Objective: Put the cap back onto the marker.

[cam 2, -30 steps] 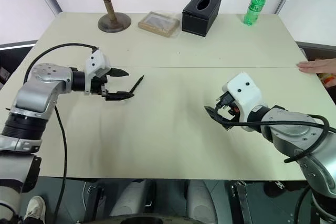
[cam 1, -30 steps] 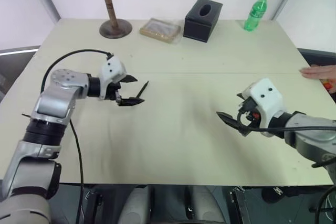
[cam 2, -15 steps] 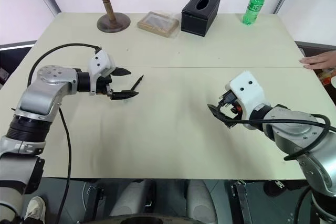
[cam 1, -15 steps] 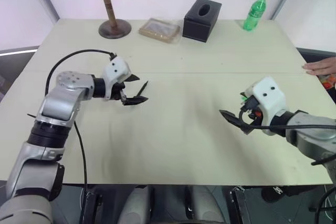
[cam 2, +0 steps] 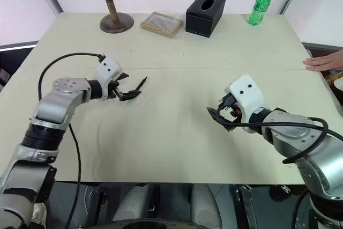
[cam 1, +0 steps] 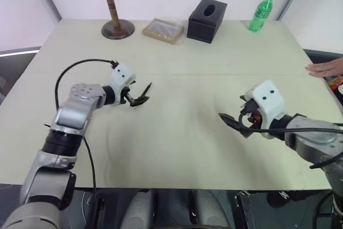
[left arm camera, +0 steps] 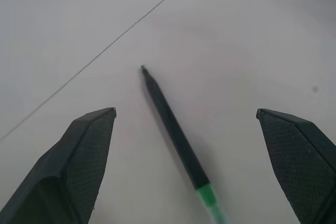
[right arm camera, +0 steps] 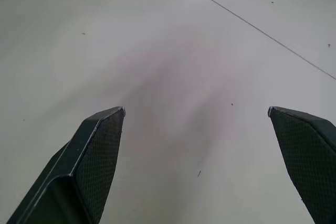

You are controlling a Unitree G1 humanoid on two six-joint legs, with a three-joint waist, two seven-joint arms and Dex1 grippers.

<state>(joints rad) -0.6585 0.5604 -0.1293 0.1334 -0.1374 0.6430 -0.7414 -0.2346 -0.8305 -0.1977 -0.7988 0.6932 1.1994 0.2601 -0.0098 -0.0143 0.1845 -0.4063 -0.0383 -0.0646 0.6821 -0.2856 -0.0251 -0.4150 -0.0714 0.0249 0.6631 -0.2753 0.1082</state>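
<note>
Marker (left arm camera: 173,132): we count one, a slim black stick lying flat on the pale surface (cam 1: 182,148), its pointed tip facing the far side. In the left wrist view it lies between the two black fingers (left arm camera: 86,150) of the left end effector (cam 1: 140,96), nearer the middle of the gap, with a green band at the end closest to the wrist. We cannot tell whether the fingers touch it; in the head views the fingertips sit right at the marker, low over the surface.

We count two end effectors. The left one stands wide, nothing gripped. The right end effector (cam 2: 217,117) is also spread wide, holding nothing, and hovers above bare surface well apart from the marker, on the right side.

Cap: we cannot make out a separate green cap on the surface.

Along the far edge we count four other things: one wooden stand (cam 1: 110,6) with a round top, one flat clear-wrapped packet (cam 1: 163,29), one black tissue box (cam 1: 207,20) and one green bottle (cam 1: 261,12) with a yellow top. One person's hand (cam 1: 327,69) rests at the right edge of the surface.
</note>
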